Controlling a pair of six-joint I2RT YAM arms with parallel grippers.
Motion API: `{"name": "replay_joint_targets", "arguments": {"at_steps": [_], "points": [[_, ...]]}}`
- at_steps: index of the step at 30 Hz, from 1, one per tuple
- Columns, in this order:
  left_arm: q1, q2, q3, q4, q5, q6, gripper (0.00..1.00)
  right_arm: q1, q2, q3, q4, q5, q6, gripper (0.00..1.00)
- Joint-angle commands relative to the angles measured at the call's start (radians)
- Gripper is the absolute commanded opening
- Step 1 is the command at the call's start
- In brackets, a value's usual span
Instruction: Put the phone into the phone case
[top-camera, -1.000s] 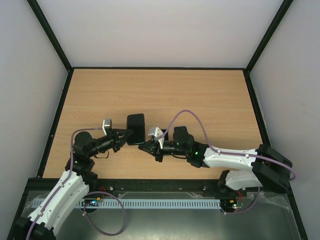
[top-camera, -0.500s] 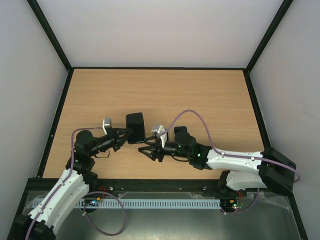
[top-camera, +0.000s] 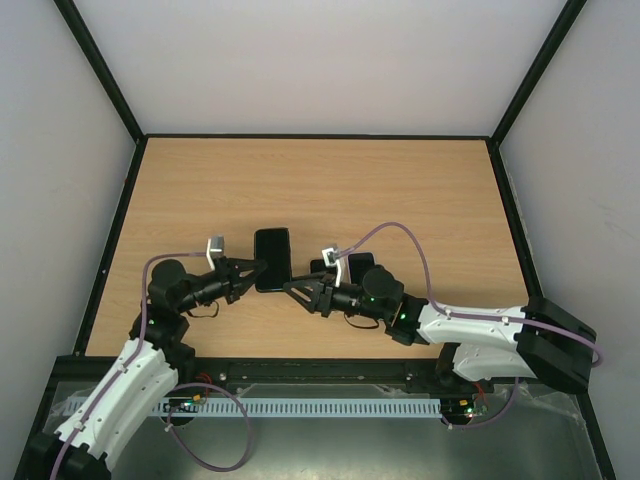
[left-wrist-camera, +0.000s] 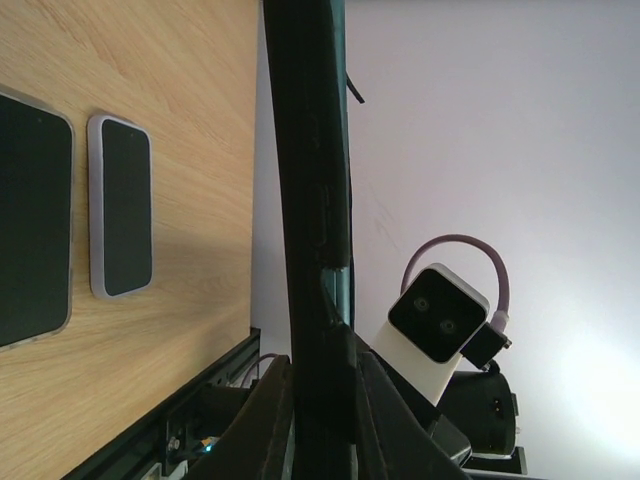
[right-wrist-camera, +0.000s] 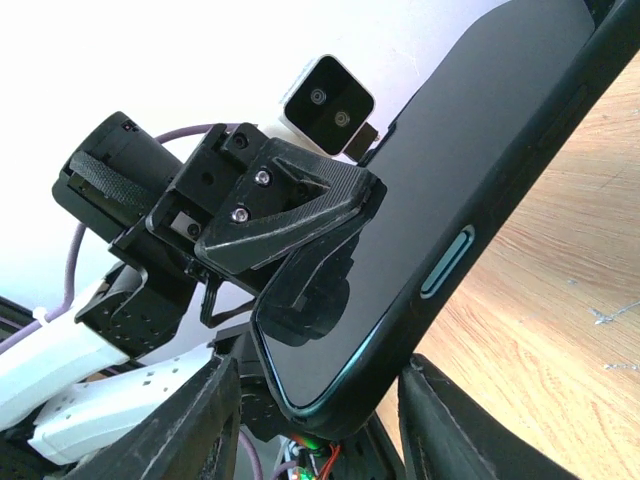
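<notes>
Black left fingers (left-wrist-camera: 268, 430): we see them clamped on the edge of the black rectangular phone (top-camera: 272, 259).
Right fingers (right-wrist-camera: 205, 425): apart, straddling that phone's corner.
Beyond the fingers: two dark grey-rimmed slabs (left-wrist-camera: 120, 220) lie flat on the wooden table (top-camera: 400, 190).

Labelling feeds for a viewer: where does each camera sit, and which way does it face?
Top external: above and behind the bases, looking down on the table; shows left arm, right arm.
Left wrist: on the left arm, looking along the held phone toward the right arm; own fingers show.
Right wrist: on the right arm, facing the left gripper; own fingers show.
Shared: all three show the phone.
</notes>
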Motion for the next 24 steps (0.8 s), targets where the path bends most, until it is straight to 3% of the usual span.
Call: {"name": "replay_joint_targets", "arguments": {"at_steps": [1, 7, 15, 24], "points": [[-0.003, -0.011, 0.035, -0.007, 0.028, 0.026, 0.02, -0.004, -0.035, 0.051, 0.049, 0.004, -0.011, 0.45], [-0.003, -0.002, 0.036, -0.002, 0.025, 0.016, 0.02, 0.0, 0.038, 0.062, 0.087, -0.017, 0.085, 0.49], [-0.002, 0.017, 0.05, -0.036, 0.014, 0.048, 0.02, 0.02, 0.136, 0.108, 0.084, -0.041, 0.152, 0.45], [-0.002, 0.046, 0.058, -0.039, 0.022, 0.034, 0.02, 0.021, 0.105, 0.088, -0.036, -0.087, -0.057, 0.32]]}}
